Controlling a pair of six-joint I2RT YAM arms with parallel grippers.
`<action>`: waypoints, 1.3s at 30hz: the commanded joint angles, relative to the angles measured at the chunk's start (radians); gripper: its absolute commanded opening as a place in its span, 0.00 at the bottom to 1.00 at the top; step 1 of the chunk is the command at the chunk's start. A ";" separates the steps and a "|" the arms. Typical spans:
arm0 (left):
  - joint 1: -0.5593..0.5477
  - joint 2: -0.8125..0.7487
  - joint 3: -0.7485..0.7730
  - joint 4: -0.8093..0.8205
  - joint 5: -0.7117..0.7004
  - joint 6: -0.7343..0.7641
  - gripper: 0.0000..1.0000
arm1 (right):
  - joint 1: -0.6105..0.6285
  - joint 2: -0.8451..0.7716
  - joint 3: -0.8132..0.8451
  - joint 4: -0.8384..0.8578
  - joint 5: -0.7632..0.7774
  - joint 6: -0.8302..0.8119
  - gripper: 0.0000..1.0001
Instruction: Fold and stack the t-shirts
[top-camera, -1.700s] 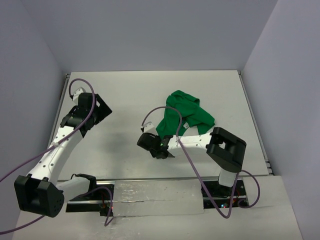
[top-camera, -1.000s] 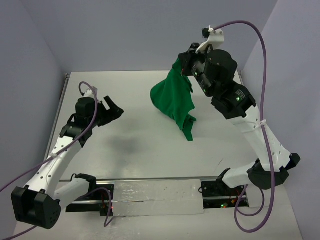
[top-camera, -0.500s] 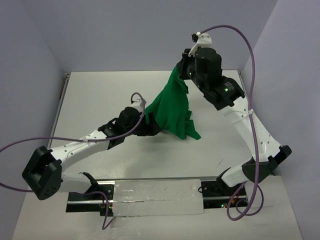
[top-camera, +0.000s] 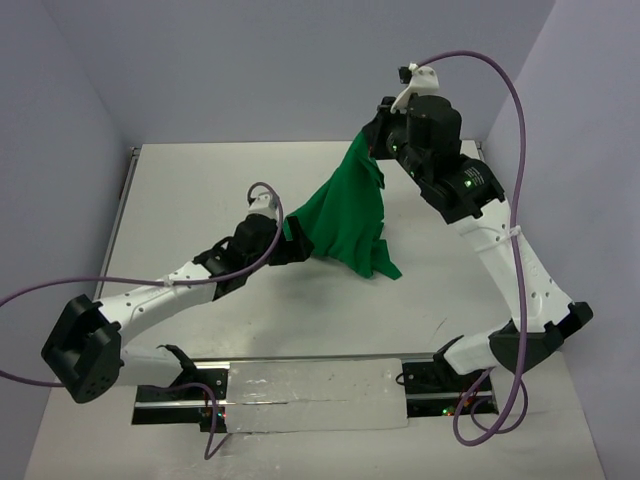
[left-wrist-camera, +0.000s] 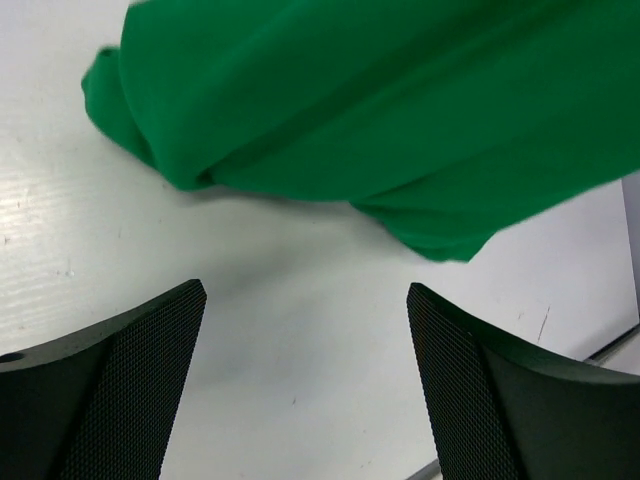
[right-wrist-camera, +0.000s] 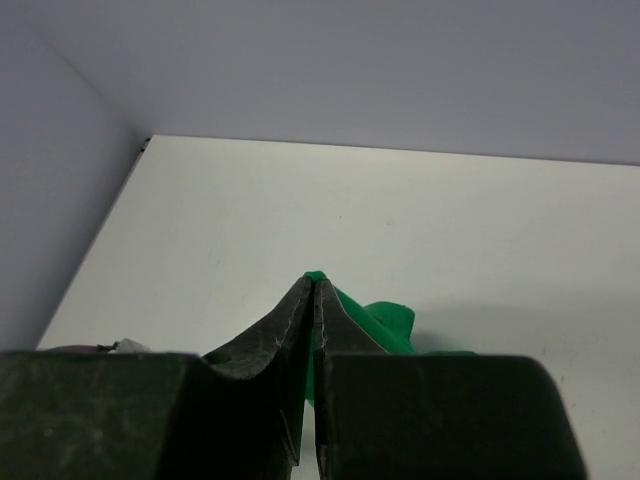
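**Item:** green t-shirt (top-camera: 350, 215), one, unfolded. It hangs from the right gripper (top-camera: 374, 140) over the far middle of the table (top-camera: 190, 190), with its lower folds reaching the surface.
**Right arm:** raised high, fingers pressed together on the cloth's top edge.
**Left arm:** stretched low across the table. The left gripper (left-wrist-camera: 300, 300) is spread wide just beside the shirt's lower edge, holding nothing.

Overhead camera looks down; all views share the t-shirt (left-wrist-camera: 380, 100).
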 joint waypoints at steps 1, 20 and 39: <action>0.082 -0.024 0.038 0.029 -0.028 -0.015 0.91 | -0.005 -0.062 -0.031 0.027 -0.017 0.004 0.09; 0.388 0.379 -0.006 0.642 0.721 -0.186 0.88 | -0.028 -0.150 -0.117 0.024 -0.044 0.013 0.09; 0.519 0.399 0.639 0.137 0.544 -0.084 0.10 | -0.230 0.029 0.084 0.054 -0.242 -0.001 0.09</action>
